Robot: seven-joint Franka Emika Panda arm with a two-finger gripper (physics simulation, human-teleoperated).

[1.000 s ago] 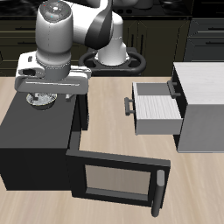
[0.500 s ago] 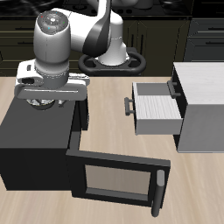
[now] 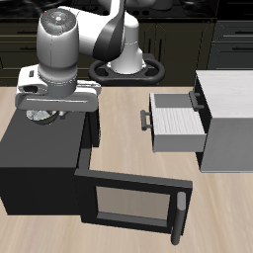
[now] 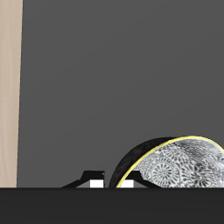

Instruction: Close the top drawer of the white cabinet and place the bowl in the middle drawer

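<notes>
One drawer [image 3: 176, 121] of the white cabinet [image 3: 229, 117] is open. Gripper [image 4: 107, 183] straddles the bowl [image 4: 175, 164] rim atop the black box [image 3: 40, 158], grip unconfirmed. Next: lift, carry.

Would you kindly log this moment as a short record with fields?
bowl: on top of the black box, under the gripper
gripper: over the black box, fingers at the bowl's rim; grip unclear
black box door: swung open
white cabinet: beside the black box
top drawer: closed
middle drawer: pulled out, nothing seen inside
task: top drawer closed, bowl not yet placed
</notes>
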